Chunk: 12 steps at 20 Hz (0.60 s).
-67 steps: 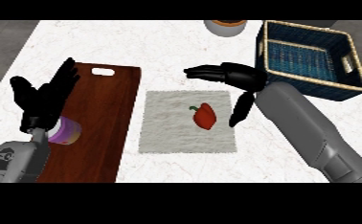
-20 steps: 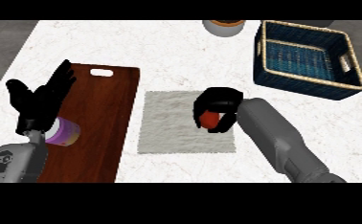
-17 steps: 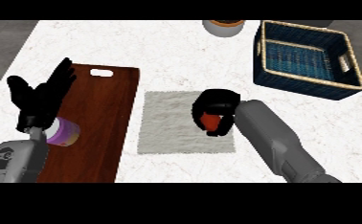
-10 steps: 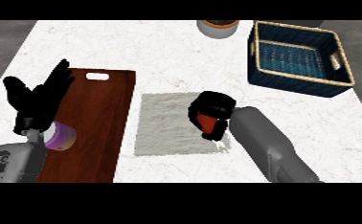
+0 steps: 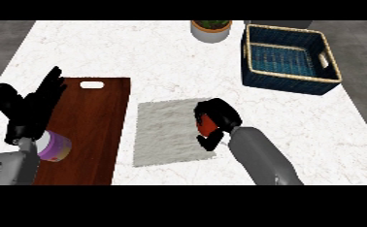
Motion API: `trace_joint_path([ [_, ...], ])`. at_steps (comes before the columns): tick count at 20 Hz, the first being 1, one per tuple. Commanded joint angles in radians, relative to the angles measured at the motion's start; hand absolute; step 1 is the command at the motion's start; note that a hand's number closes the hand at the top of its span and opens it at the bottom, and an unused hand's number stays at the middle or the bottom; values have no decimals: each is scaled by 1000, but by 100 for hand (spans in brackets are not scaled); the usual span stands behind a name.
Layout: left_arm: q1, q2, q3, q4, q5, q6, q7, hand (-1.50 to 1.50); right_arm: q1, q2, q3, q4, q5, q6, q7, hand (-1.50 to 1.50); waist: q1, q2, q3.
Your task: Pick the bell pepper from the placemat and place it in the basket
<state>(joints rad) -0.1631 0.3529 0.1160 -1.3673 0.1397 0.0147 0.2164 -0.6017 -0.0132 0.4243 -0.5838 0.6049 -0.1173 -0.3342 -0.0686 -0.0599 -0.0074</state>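
The red bell pepper (image 5: 208,124) shows only partly, wrapped by my right hand (image 5: 221,119), whose fingers curl round it. Hand and pepper are over the right edge of the pale grey placemat (image 5: 168,131) in the middle of the counter; whether the pepper is lifted off it is unclear. The dark blue woven basket (image 5: 315,81) stands at the far right, well beyond the hand and with nothing in it. At the left edge, over the wooden board, my left hand (image 5: 30,107) rests open with fingers up.
A long brown cutting board (image 5: 90,119) lies left of the placemat, with a small purple-and-white jar (image 5: 54,147) on its near end. A potted plant (image 5: 210,29) stands at the back, left of the basket. The counter is white marble.
My right hand came down from above the placemat and closed on the pepper. Since then it holds it with little shift. The left hand stays put.
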Motion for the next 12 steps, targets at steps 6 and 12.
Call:
trace_joint_path([
  [6,19,-8,0,2,1,-2,-10,0,163,13,71,-515,-236,-151,181,150,4,12,5],
  [12,15,11,22,14,9,-14,-18,0,172,13,140,-845,-139,-256,516,150,-19,17,2],
])
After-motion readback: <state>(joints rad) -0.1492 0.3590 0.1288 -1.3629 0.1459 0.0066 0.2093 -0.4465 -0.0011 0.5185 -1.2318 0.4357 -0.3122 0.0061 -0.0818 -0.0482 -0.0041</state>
